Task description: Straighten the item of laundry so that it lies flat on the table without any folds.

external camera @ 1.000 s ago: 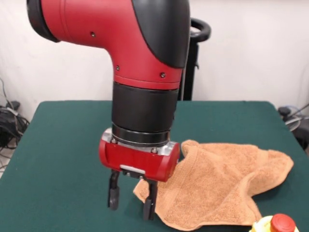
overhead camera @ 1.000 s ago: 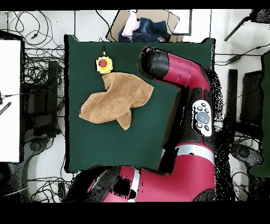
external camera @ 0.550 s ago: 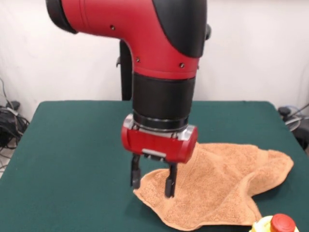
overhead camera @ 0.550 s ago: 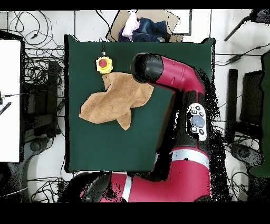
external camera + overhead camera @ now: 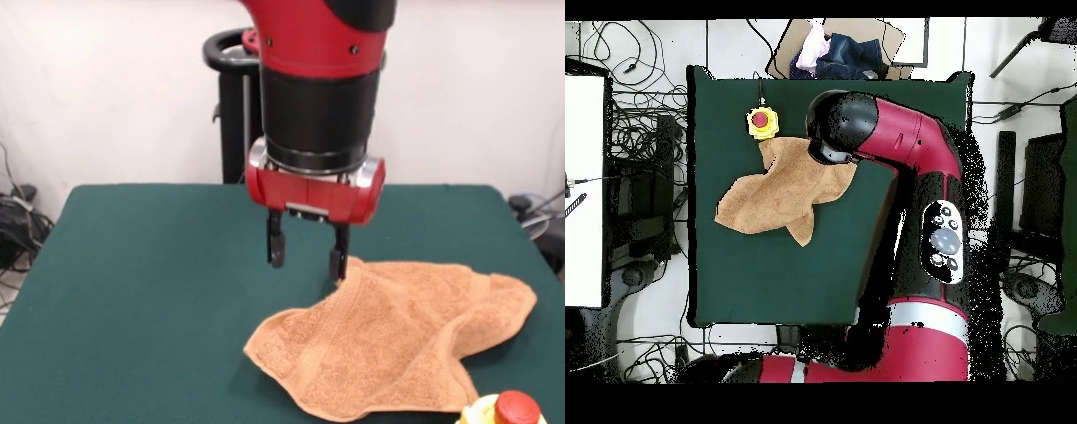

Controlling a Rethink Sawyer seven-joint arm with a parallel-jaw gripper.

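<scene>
The orange-tan towel (image 5: 399, 336) lies rumpled on the green table (image 5: 132, 291), with raised folds and uneven corners; from above the towel (image 5: 780, 190) spreads as an irregular shape left of the arm. My gripper (image 5: 306, 249) hangs open high above the table, its right finger close to the towel's far left corner and nothing held between the fingers. In the overhead view the arm's head (image 5: 840, 125) covers the gripper and the towel's right corner.
A yellow button box with a red cap (image 5: 503, 410) stands at the near edge beside the towel, also visible as the yellow box (image 5: 762, 122) from above. Cables and clutter surround the table (image 5: 765, 280).
The gripper has moved from the towel's near left corner back and to the right, rising to the towel's far corner. It stays open. The towel has not shifted.
</scene>
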